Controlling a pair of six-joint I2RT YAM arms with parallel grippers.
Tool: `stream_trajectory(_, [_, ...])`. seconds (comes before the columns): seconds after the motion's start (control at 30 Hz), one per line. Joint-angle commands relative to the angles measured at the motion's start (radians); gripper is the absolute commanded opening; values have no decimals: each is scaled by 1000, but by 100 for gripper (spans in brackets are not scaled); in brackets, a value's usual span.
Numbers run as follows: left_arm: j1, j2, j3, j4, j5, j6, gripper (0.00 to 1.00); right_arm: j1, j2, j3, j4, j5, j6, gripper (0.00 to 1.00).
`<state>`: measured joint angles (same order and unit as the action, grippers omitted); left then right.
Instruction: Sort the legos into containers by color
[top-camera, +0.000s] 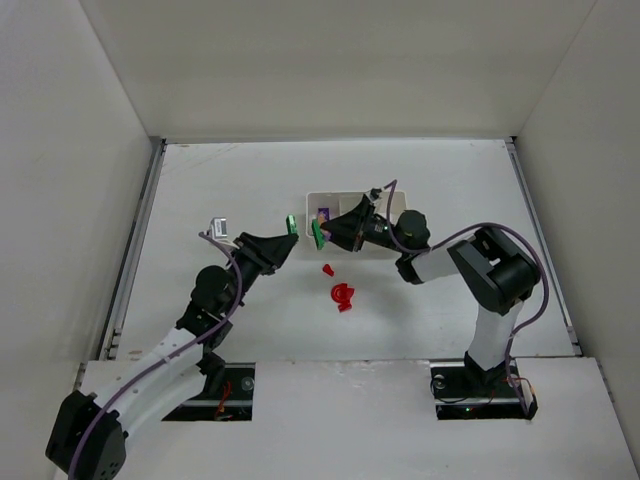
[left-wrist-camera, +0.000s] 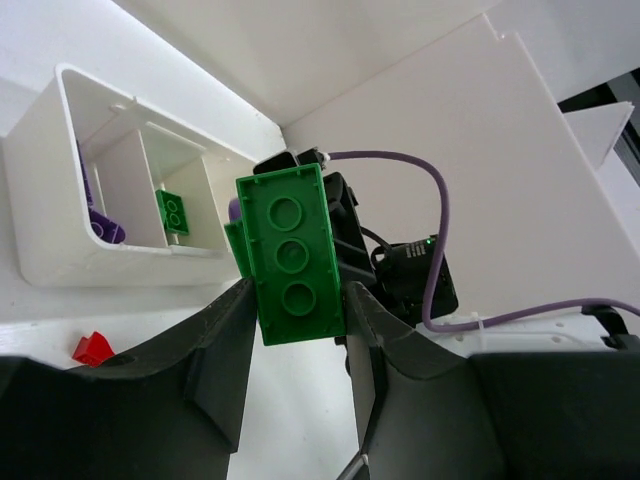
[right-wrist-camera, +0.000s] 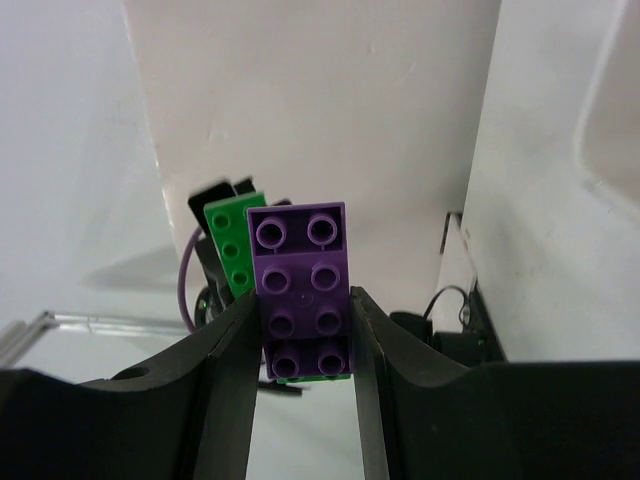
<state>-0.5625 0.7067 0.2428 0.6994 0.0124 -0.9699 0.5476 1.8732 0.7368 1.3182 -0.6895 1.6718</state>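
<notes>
My left gripper is shut on a green brick and holds it upright just left of the white tray. My right gripper is shut on a purple brick with a thin green piece stuck under it, held at the tray's left front corner, facing the left gripper. In the left wrist view a purple brick lies in one compartment and a small green brick in the one behind it. A few red pieces lie on the table in front of the tray.
White walls enclose the table on the left, back and right. The right arm's wrist and purple cable lie over the tray's front and right part. The two grippers face each other with a clear gap between them.
</notes>
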Motion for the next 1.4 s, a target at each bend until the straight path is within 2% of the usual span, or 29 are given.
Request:
stream_trajectory(0.0, [11,-23,-2,35,27,11,11,-12,-11,7,276,25,-12,32])
stream_trajectory(0.33, [8,11,15,38,29,16,12,-19,-51,-16,239,21,-59,32])
stream_trajectory(0.47, [-21,118,68,46,28,40,12,-64,-150,-82,184,21,-127,32])
stream_trajectory(0.67, [-81,312,222,25,-6,120,13,-122,-370,-183,-75,79,-332,31])
stream_trajectory(0.93, [-148,621,490,-61,-11,215,13,-157,-785,-266,-595,350,-691,31])
stream_trajectory(1.03, [-165,727,579,-100,-15,256,13,-156,-902,-275,-732,442,-771,32])
stream_trajectory(1.17, [-185,845,690,-158,-35,301,14,-169,-996,-301,-795,489,-813,32])
stream_trajectory(1.37, [-217,999,855,-268,-84,376,15,-215,-1011,-324,-791,464,-817,32])
